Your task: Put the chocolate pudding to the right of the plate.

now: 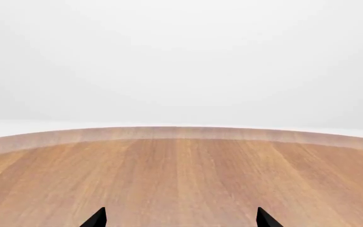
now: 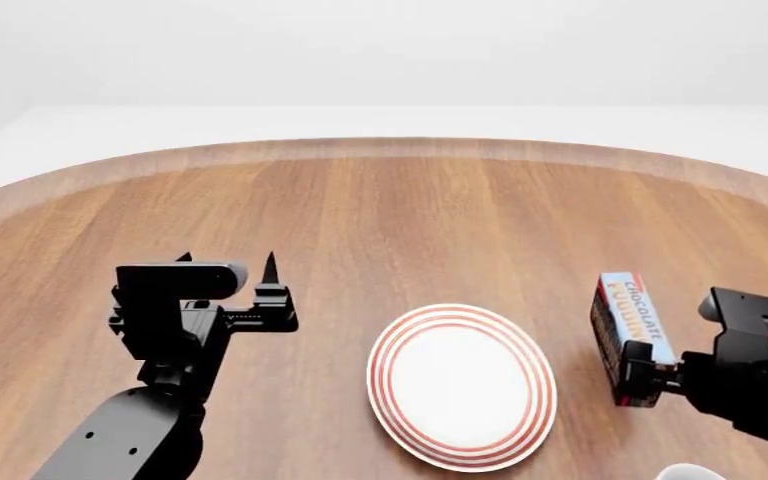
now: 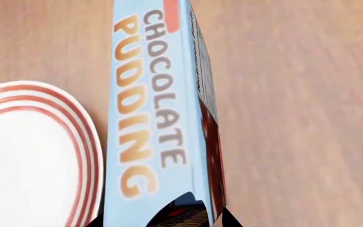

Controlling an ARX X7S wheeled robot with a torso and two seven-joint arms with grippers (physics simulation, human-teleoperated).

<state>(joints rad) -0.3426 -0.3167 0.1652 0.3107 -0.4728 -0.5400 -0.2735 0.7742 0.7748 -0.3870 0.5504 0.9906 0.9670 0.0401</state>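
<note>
At the near right of our head view, our right tool (image 2: 635, 372) is pinching the near end of the chocolate pudding (image 2: 628, 335). Dark finger parts sit on either side of that end, and the right wrist view confirms it: two black fingertips (image 3: 222, 218) frame the carton's closest edge. From the tool, the carton stretches straight away from us, its long axis running front to back along the tabletop (image 2: 398, 220). Its light blue face, lettered in grey and orange, points up, with a dark brown side showing toward our right.

Just to the left of the carton lies the plate (image 2: 462, 385), round and white with thin red rings. In the wrist view the plate's rim comes very close to the carton's left edge; we cannot tell whether they touch. We also cannot tell whether the carton rests on the wood or hangs slightly above it.

So the pudding already sits on the plate's right side, parallel to its edge. We judge that what remains is to settle it down and let go, keeping it clear of the rim.

Well apart, on the far left, our left tool (image 2: 231, 265) hovers over bare wood with its fingertips spread and nothing between them. At the bottom right edge, a sliver of a white object (image 2: 688, 471) shows; it is too cropped to identify.
</note>
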